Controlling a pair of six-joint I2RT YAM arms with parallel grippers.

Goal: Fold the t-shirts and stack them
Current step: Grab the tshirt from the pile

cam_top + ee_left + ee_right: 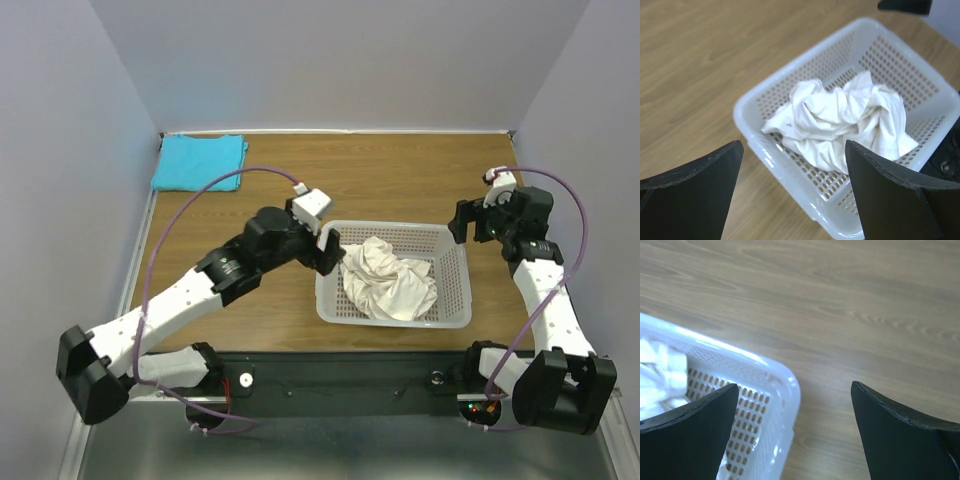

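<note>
Left claw (792, 145) hangs wide open and empty over the corner of the basket (742, 111), with the crumpled white t-shirt (840, 120) inside, just ahead of its fingers; the right claw (792, 387), wide too, hovers beside the basket. Since the blue t-shirt (198, 160) at the far corner of the table (400, 170) seems already folded, the next move is probably to reach in and pinch the white cloth.

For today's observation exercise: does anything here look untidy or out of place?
The cream-white t-shirt lies crumpled in the mesh basket, while the turquoise t-shirt sits neatly folded at the far left corner. Nothing looks damaged.
</note>
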